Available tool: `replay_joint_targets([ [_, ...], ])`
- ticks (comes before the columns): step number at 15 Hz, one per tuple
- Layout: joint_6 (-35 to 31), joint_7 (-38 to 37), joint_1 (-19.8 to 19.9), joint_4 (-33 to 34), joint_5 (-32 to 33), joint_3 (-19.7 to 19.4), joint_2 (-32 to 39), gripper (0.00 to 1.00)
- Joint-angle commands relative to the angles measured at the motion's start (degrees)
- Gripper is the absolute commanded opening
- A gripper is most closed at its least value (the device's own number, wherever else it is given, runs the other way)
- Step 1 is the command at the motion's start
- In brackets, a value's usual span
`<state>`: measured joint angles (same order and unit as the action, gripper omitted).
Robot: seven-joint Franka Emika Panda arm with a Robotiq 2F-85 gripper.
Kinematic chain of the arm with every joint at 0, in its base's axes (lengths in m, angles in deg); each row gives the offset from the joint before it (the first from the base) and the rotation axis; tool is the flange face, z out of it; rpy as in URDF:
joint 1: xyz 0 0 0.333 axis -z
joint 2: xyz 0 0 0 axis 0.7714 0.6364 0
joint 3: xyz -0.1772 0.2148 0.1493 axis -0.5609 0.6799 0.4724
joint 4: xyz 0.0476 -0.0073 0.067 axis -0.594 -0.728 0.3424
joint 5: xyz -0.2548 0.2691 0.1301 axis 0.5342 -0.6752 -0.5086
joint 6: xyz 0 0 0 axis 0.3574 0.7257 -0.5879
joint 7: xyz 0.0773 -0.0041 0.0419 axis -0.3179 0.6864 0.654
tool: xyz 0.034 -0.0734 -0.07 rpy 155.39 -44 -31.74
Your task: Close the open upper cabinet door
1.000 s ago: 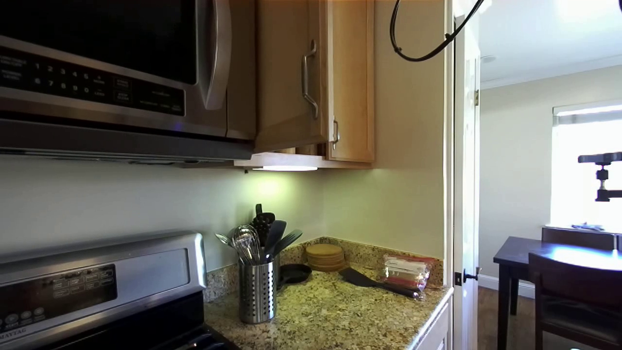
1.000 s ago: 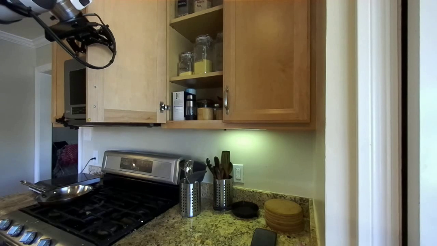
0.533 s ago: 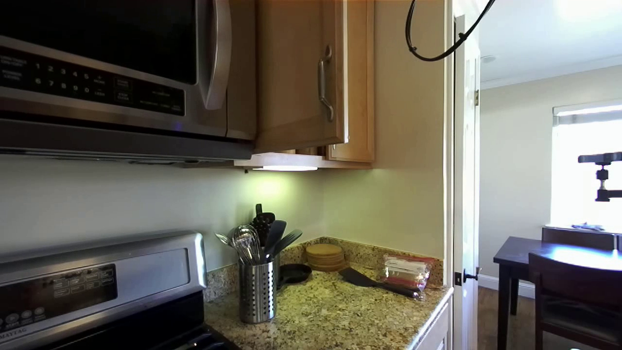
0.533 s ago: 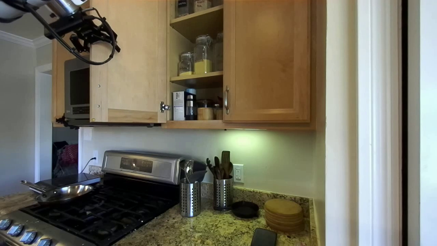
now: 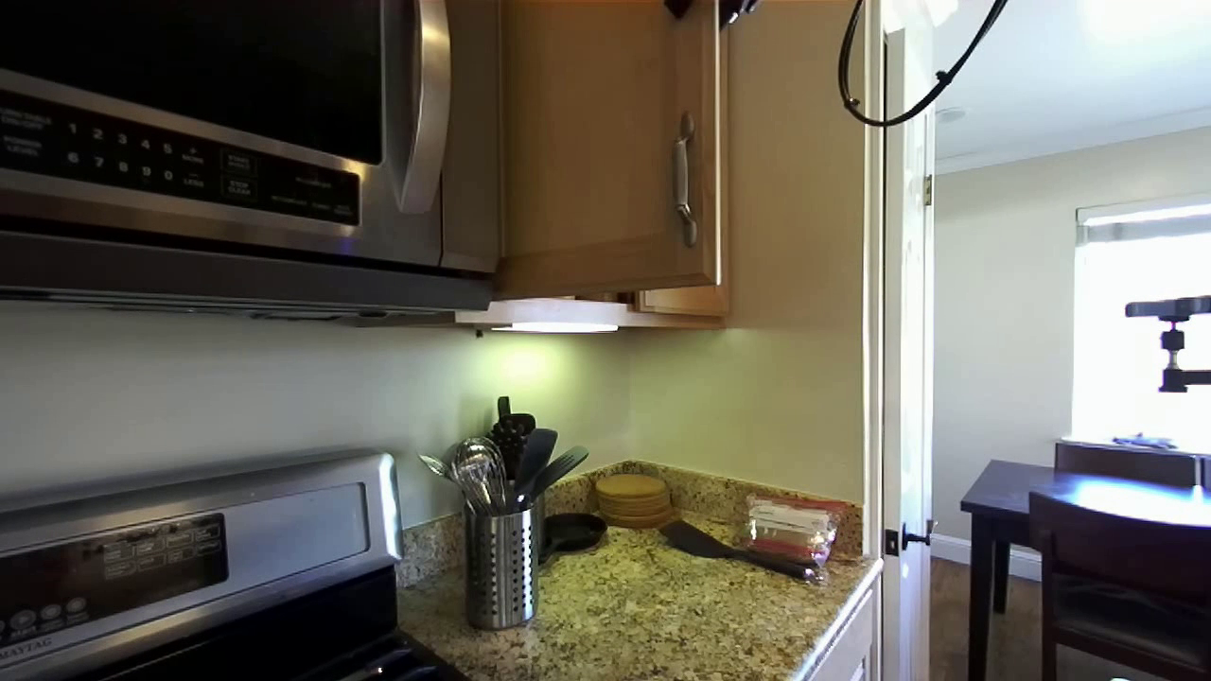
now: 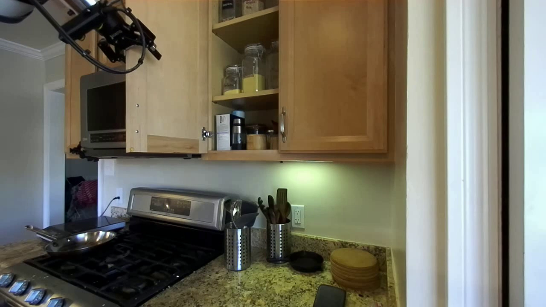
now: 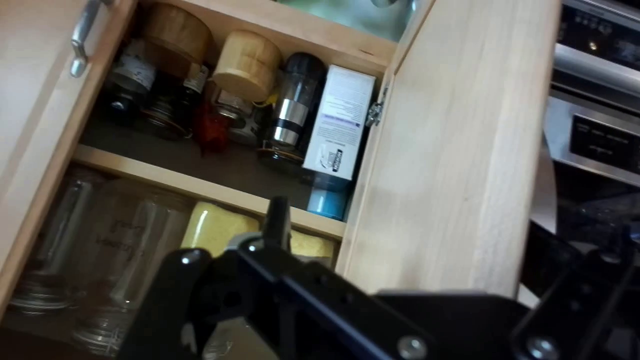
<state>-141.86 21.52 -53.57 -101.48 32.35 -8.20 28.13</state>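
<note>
Jutting outward, upper cabinet door [image 6: 177, 96] unclamped between wide-parted fingers [image 7: 277, 225], jars [image 6: 254, 70] shelved alongside, microwave [image 6: 106, 108] partly hidden behind.

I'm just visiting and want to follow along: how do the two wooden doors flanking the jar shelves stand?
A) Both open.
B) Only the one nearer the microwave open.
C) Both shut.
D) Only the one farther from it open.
B, as the cupboard door by the microwave stands swung out, baring jars on the shelves, while the other door lies flat against the cupboard.
</note>
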Motion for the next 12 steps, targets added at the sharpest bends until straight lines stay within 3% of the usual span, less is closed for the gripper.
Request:
replay_joint_targets([
  [1,1.0,-1.2,4.4,-3.4,4.7,-0.8,0.3,1.0],
  [7,3.1,-2.2,8.1,-6.1,9.6,-1.9,1.9,1.0],
  [12,3.9,-3.0,8.6,-6.6,11.7,-2.6,3.7,1.0],
])
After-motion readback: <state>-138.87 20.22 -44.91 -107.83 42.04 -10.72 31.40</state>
